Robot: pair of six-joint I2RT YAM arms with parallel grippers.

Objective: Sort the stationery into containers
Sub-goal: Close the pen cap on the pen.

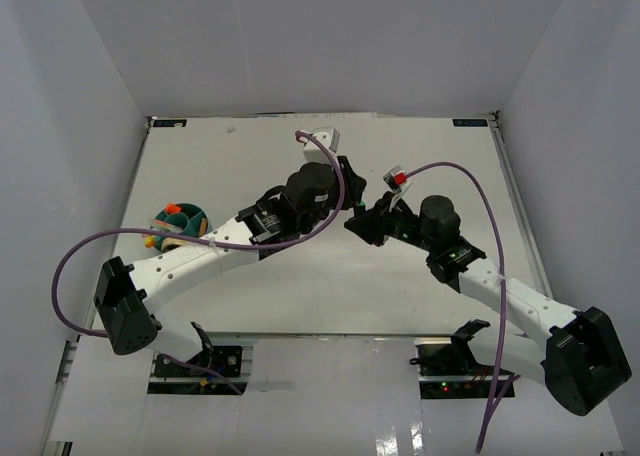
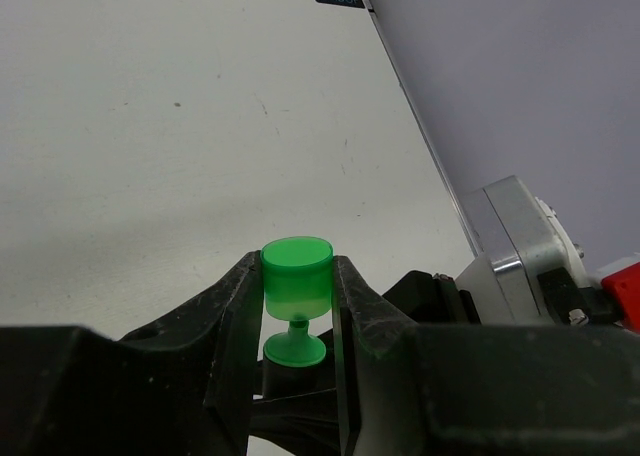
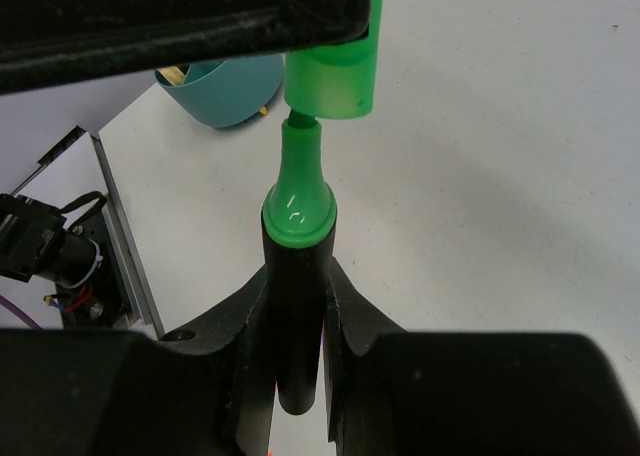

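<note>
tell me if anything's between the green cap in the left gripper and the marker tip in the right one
Nothing visible. The green cap, pinched in the left gripper, sits directly at the marker's green tip, with the nib at its mouth. The right gripper grips the black barrel below, clear of that gap.

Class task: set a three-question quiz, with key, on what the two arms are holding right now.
1. True or false: the left gripper is shut on a green cap.
2. The right gripper grips: A) a black marker with a green nose; B) an orange pen; C) a rubber band.
3. Fill in: the teal tub stands on the ___ arm's side of the table.
Key: 1 true; 2 A; 3 left.
</note>
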